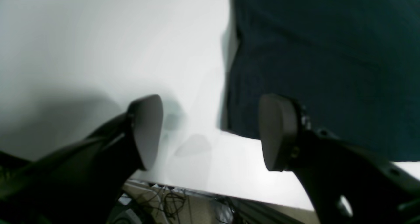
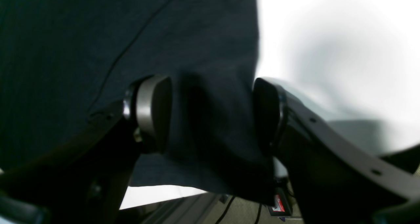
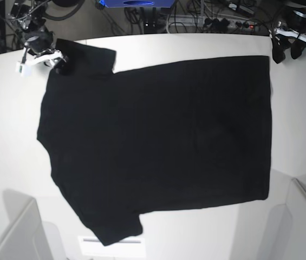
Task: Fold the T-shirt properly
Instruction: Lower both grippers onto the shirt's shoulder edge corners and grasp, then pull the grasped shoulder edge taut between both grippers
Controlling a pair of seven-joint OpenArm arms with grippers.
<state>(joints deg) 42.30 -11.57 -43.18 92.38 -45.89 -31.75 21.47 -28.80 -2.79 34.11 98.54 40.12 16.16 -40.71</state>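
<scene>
A black T-shirt (image 3: 158,146) lies spread flat, plain side up, across a white bench (image 3: 207,238), with no fold yet made: both short sleeves stick out from the body and the whole job of folding appears to lie ahead. Its long axis runs across the base view, the shoulders and sleeves at that view's left and the straight hem at its right, close to the bench's far edge. The right gripper (image 2: 211,115) is at the far sleeve, its jaws apart with the cloth lying flat below the two pads; no clamp on the fabric can be seen. The left gripper (image 1: 210,132) hovers released over the hem's far corner, one pad over bare bench, the other over the shirt's edge. Judging by these positions, a first pinch at sleeve and hem corner looks imminent
</scene>
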